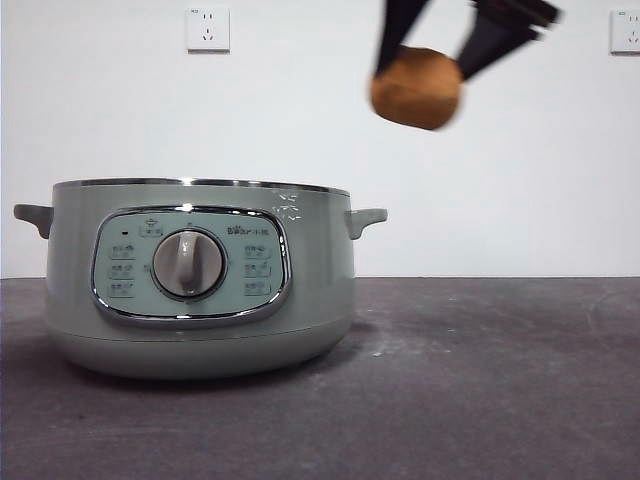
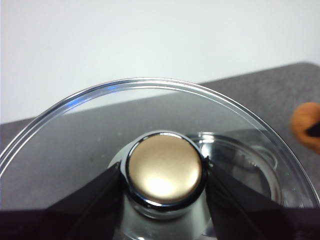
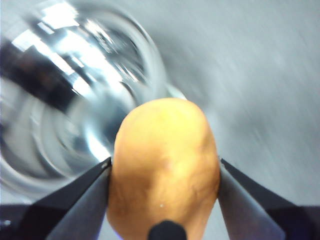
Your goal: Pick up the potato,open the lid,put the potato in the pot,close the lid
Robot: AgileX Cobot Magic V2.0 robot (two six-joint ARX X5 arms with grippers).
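Note:
The pale green pot [image 1: 200, 290] stands on the left of the table with its top uncovered. High in the air, right of the pot, my right gripper [image 1: 432, 58] is shut on the orange-brown potato [image 1: 416, 88]. In the right wrist view the potato [image 3: 165, 165] fills the space between the jaws, and the pot's shiny inside [image 3: 65, 100] lies blurred beyond it. My left gripper [image 2: 165, 186] is shut on the knob [image 2: 165, 172] of the glass lid [image 2: 100, 130], which it holds lifted. The potato [image 2: 307, 125] shows at that view's edge. The lid is out of the front view.
The dark grey table [image 1: 480, 380] stretches bare to the right of the pot. A white wall stands behind, with a socket [image 1: 208, 28] above the pot and another socket [image 1: 625, 30] at the far right.

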